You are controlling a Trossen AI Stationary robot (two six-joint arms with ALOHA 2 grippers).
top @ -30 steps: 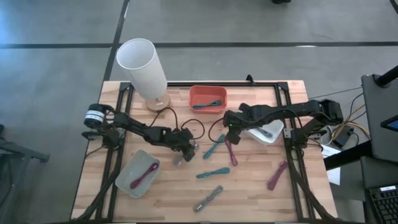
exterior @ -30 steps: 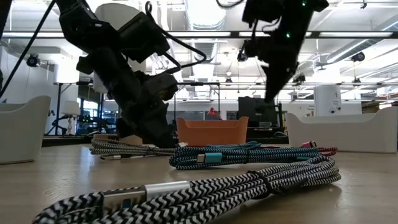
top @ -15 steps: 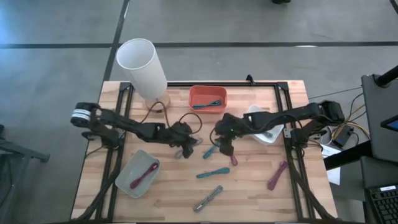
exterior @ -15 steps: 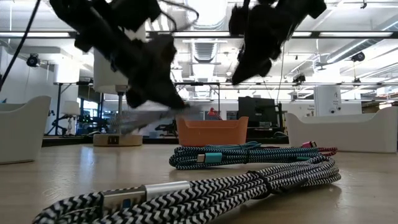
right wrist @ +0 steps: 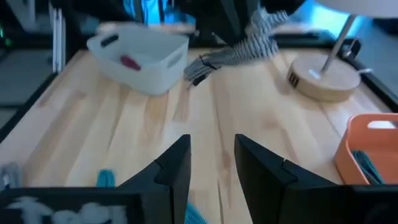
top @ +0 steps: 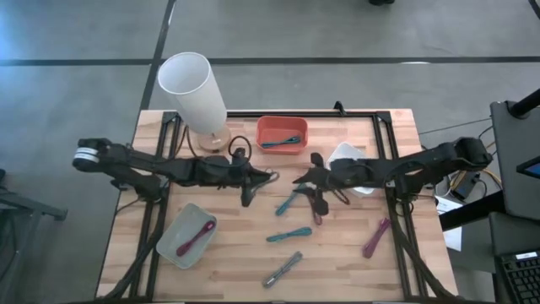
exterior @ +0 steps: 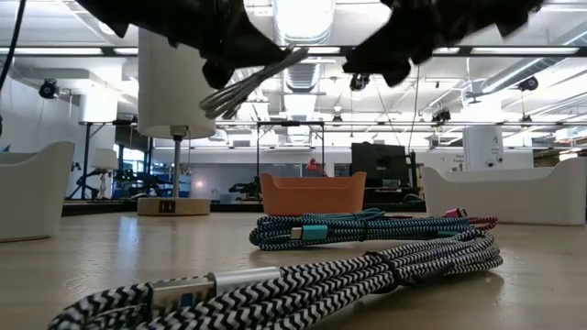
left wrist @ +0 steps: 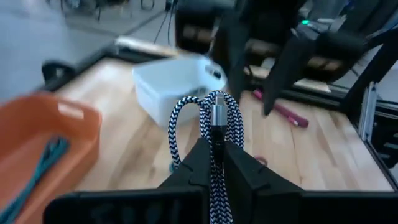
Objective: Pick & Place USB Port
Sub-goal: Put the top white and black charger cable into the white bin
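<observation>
Left wrist view: black-and-white cable between claw fingers

The light is bright and even, and it comes from long ceiling lamps that glare white in the low view. On the wooden table the shadows are soft and small. Both wrist views are smeared and fuzzy. Past the left gripper the white bin is out of focus. In the low view the arms are dark shapes against the lamps.
</observation>
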